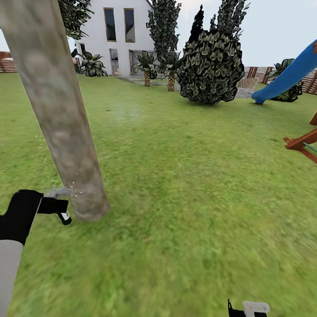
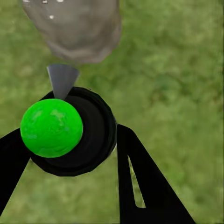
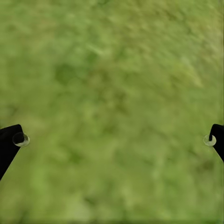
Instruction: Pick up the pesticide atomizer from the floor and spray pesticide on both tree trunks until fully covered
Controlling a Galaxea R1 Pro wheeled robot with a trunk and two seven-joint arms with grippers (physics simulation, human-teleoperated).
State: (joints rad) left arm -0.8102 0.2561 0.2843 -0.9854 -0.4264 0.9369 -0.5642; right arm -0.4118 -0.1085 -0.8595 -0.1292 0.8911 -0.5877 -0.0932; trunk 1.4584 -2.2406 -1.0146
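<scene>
pesticide atomizer [image 2: 70, 135] in left fingers [image 2: 144, 182], beside tree trunk [image 1: 59, 107]

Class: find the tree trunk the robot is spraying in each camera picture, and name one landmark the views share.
Head view: tree trunk slants down the left side, base beside the left gripper.
Left wrist view: its base lies beyond the pesticide atomizer.
Right wrist view: not in it.
Shared landmark: lawn.

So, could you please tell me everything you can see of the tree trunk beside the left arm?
The tree trunk is a thick, smooth column of pale grey-brown bark with blotchy tan patches. In the head view it leans across the picture's left side and meets the lawn at a rounded base. Whitish specks dot the bark low down. The left end effector holds the pesticide atomizer close by its foot, nozzle towards it; whether they touch is unclear.
</scene>
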